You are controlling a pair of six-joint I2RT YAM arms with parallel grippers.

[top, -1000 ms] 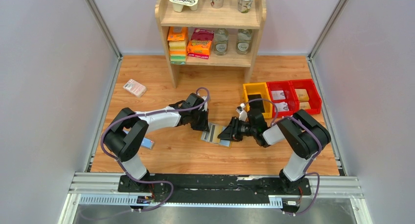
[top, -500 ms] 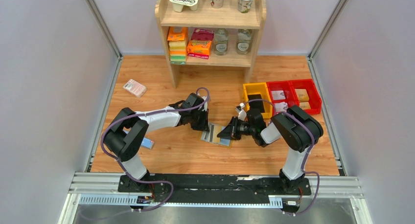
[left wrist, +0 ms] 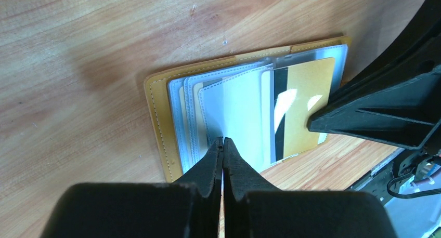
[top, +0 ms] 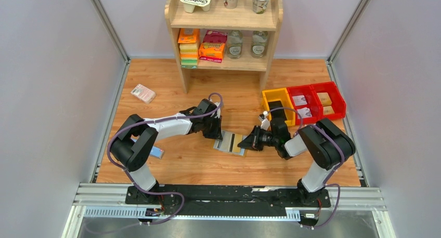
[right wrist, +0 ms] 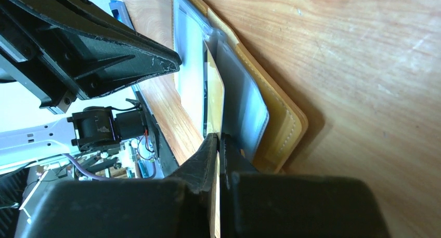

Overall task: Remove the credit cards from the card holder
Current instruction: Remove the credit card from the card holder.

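Observation:
The tan card holder (top: 223, 143) lies open on the wooden table between my arms, its grey-blue clear sleeves fanned out in the left wrist view (left wrist: 156, 118). My left gripper (left wrist: 223, 140) is shut on one sleeve and pins the holder at its left half (top: 217, 133). My right gripper (right wrist: 218, 138) is shut on the edge of a gold credit card (left wrist: 304, 103) with a black stripe. The card sticks partly out of the left sleeve. The right fingers (left wrist: 374, 116) reach in from the right. The holder's leather edge (right wrist: 286, 123) shows beside them.
A wooden shelf (top: 223, 20) with boxes, jars and cups stands at the back. A yellow bin and red bins (top: 304, 100) sit right behind my right arm. A pink-white packet (top: 143, 93) lies at the far left. A blue bar (top: 156, 153) lies by my left arm.
My right gripper has drawn back to the right, and the gold card has slid further out of the holder. The bins have shifted slightly right. My left gripper has stayed put.

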